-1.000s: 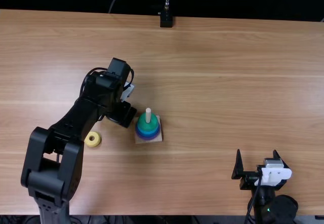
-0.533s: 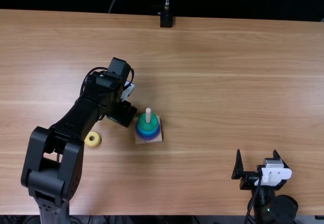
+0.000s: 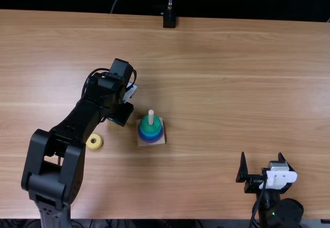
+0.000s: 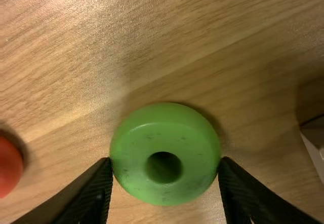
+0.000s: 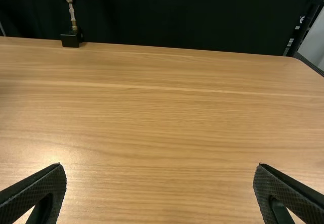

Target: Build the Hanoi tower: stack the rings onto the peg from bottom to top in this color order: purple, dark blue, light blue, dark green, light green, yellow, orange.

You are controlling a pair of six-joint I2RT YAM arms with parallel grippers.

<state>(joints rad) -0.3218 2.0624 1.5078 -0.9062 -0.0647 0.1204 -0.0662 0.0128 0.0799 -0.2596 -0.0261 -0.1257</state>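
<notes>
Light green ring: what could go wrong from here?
Slip or tilt: the left gripper pinches the light green ring with just its fingertips, so it may pivot.

Missed peg: the hole has to meet a thin upright peg; a slight offset could catch its tip.

Shove: nothing visibly holds the base, so a bump might slide it.

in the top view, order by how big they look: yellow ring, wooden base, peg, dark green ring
1. wooden base, partly covered by the stack
2. dark green ring
3. yellow ring
4. peg, its visible part
</notes>
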